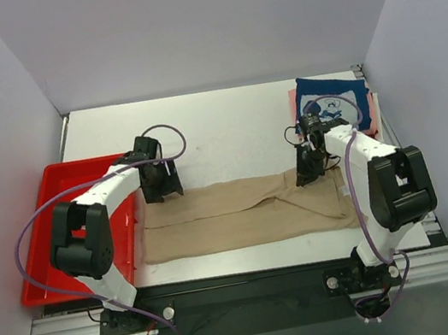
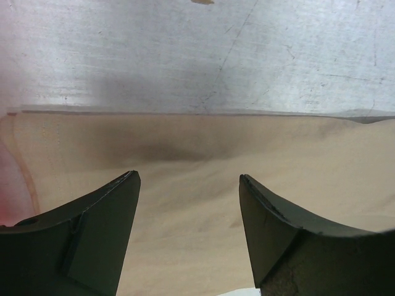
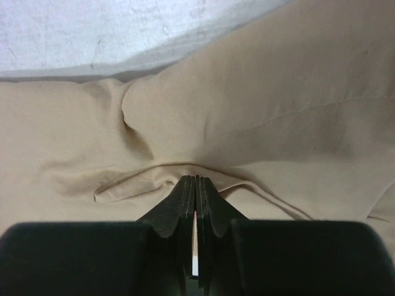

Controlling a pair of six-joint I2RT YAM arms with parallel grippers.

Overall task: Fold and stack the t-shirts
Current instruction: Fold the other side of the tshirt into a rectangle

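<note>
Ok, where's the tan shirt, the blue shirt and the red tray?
tan shirt (image 1: 216,221), top view, on its flat middle.
blue shirt (image 1: 340,86), top view, on its upper blue part.
red tray (image 1: 53,180), top view, on its bare far end.

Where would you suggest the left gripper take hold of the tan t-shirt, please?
I'd pinch the tan t-shirt at its far edge near the left end, coming straight down from above. That edge lies flat and straight against the table, and the left gripper hovers open just short of it.
</note>
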